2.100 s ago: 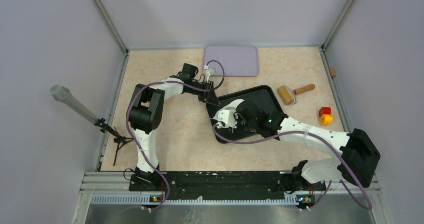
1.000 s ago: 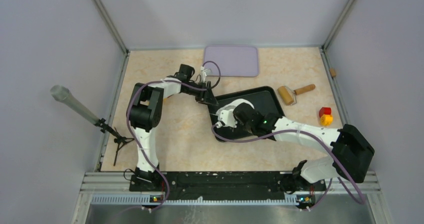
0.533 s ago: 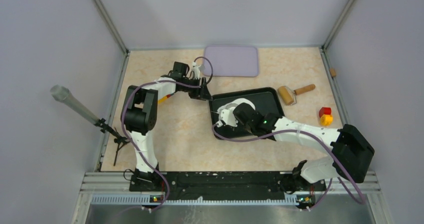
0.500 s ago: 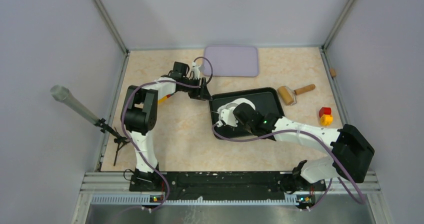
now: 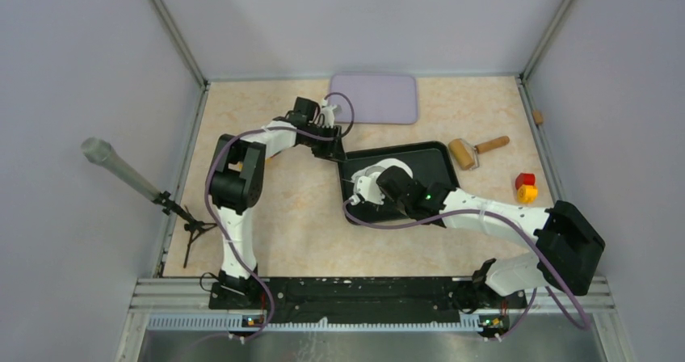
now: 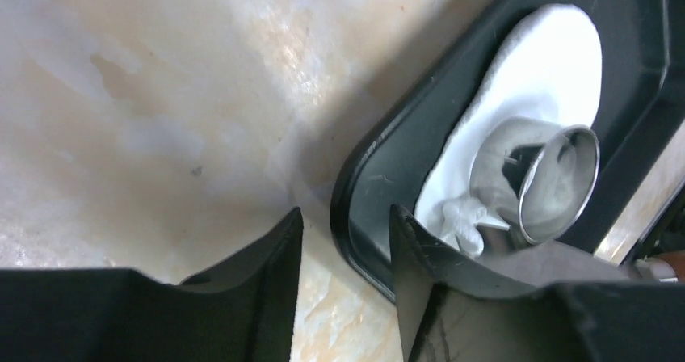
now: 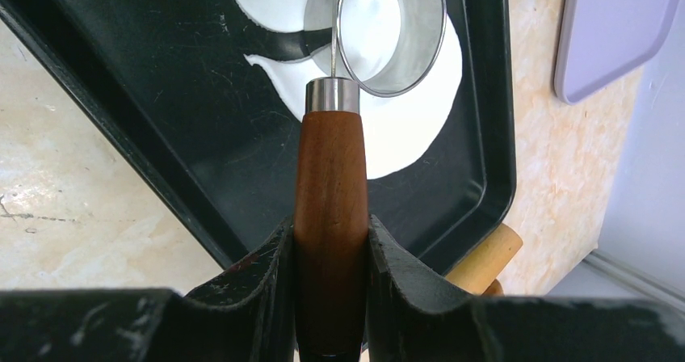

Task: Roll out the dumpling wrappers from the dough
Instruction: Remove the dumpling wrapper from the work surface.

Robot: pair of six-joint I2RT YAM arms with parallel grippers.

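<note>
A pale marbled table (image 5: 275,216) fills the floor of a booth, closed in by plain grey walls (image 5: 97,55) on the left, far and right sides. Two white and black arms reach out from a rail at the near edge.

The widest open stretch of table lies to the near left of the arms' working spot; a narrower strip runs along the right edge.

A black tray (image 5: 430,158) sits near the middle, set at a slight angle. A lilac mat (image 5: 373,98) lies against the far edge.

The dough (image 7: 404,128), a flattened white sheet, lies in the far-left part of the tray.

The right gripper (image 7: 329,229) is clamped on the brown handle of a metal mesh strainer (image 7: 331,176), whose bowl is over the dough.

The left gripper (image 6: 345,216) is at the tray's far-left corner, its fingers parted, with the tray's rim between them.

A wooden roller (image 5: 472,149) lies just right of the tray. A grey tube on a stand (image 5: 121,170) leans at the left edge of the table. A small red and yellow block (image 5: 526,187) sits near the right edge.
</note>
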